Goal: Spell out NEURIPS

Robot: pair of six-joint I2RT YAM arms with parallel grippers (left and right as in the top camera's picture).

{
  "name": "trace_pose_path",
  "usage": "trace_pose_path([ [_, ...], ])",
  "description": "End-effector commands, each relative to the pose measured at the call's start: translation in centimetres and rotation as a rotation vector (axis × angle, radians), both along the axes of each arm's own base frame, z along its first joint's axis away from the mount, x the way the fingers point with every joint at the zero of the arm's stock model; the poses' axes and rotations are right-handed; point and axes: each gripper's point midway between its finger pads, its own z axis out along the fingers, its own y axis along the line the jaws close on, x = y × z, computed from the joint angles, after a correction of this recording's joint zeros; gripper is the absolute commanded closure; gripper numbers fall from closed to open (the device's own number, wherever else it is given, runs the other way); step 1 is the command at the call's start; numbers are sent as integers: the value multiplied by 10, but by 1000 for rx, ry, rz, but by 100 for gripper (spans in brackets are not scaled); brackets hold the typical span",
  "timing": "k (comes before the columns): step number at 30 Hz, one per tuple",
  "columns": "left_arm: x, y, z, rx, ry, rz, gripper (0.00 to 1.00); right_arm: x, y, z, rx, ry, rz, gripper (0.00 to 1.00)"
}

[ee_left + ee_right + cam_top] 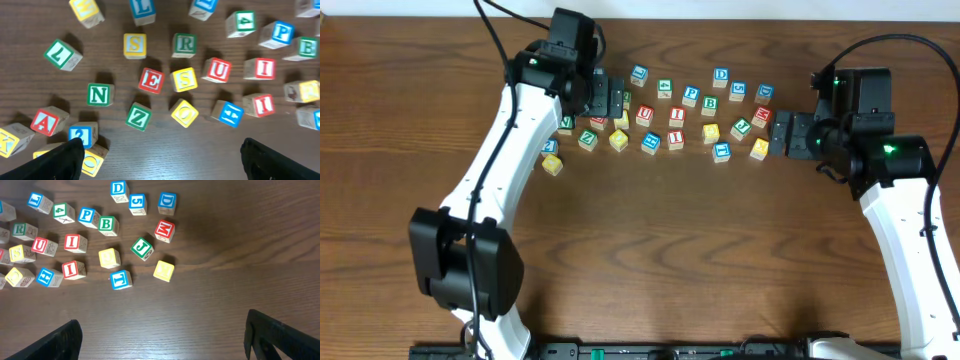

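Alphabet cubes lie scattered on the wooden bench [650, 250], the letters not yet set in a row. They form a loose band across the upper middle of the overhead view, with one of my grippers at each end.

My left gripper [161, 149] sits at the bottom edge of its wrist view, fingers spread wide with nothing between them.

Above it in that view:
- The green N cube [99, 94] sits left of centre.
- The red E cube [151, 80] is near the N, up and to its right.
- The yellow S cube [184, 79] is just beside the E on its right.
- The red U cube [218, 70] and the red I cube [265, 68] follow further right, apart from each other.
- The green R cube [184, 44] stands directly above the S.
- The blue P cube [282, 33] lies in the upper right.
- A second red I cube [263, 104] sits below the first.
- A green Z cube [138, 116] lies below the E.
- A red A cube [46, 122] is at the lower left.

My right gripper [162, 326] is also spread wide and holds nothing, over bare wood at the bottom of its wrist view. The cubes there fill the upper left of the frame. A yellow cube, a blue T cube [120, 279], a green J cube [142, 247] and a red M cube [164, 229] lie nearest its centre. A blue D cube [167, 201] sits at the top.
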Motion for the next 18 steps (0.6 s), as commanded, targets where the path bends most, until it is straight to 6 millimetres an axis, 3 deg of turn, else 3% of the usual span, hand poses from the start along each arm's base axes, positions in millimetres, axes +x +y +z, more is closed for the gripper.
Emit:
trace_pose_path([
  [1, 7, 5, -4, 20, -4, 42, 2, 4, -3, 8, 0, -20, -15, 1],
  [18, 7, 10, -18, 57, 27, 45, 2, 4, -3, 8, 0, -20, -15, 1],
])
